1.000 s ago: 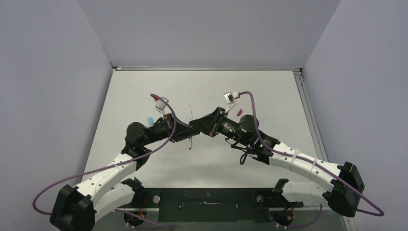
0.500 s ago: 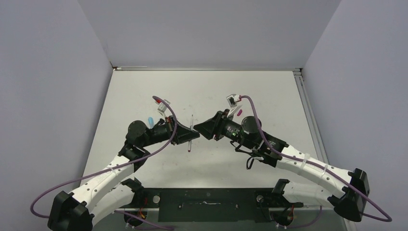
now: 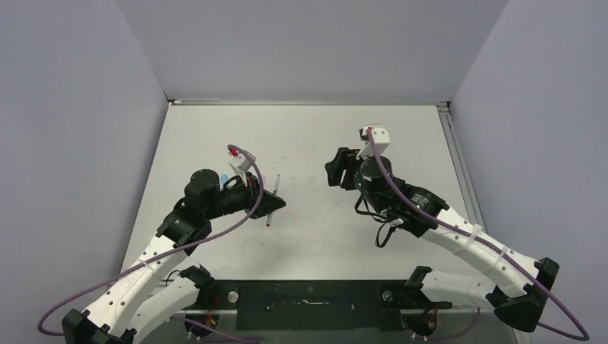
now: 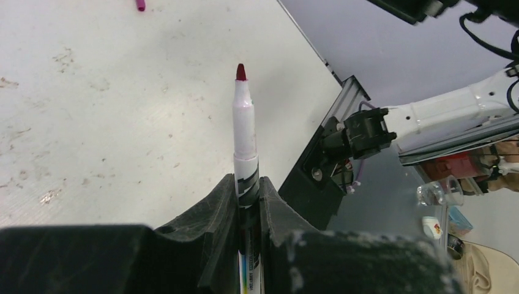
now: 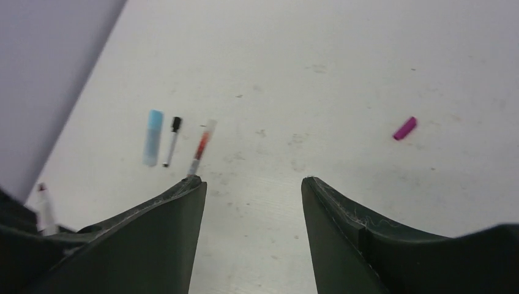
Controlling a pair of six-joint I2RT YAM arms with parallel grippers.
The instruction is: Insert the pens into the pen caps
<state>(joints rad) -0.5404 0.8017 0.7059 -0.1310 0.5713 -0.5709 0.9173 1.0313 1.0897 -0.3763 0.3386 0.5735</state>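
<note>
A red-tipped pen (image 4: 243,122) is pinched by the left fingers (image 4: 217,211), its lower barrel visible between them. The right fingers (image 5: 171,226) are spread. A light-blue cap (image 5: 153,137), a black pen (image 5: 171,141) and a blurred red pen (image 5: 202,146) are seen toward the counter's (image 5: 306,61) left edge.

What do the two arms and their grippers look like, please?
Both arms have white perforated links, the left arm and the right arm alike, with black joints and bases. A purple cable loops along each. The left gripper and right gripper have matte black, wedge-shaped fingers.
</note>
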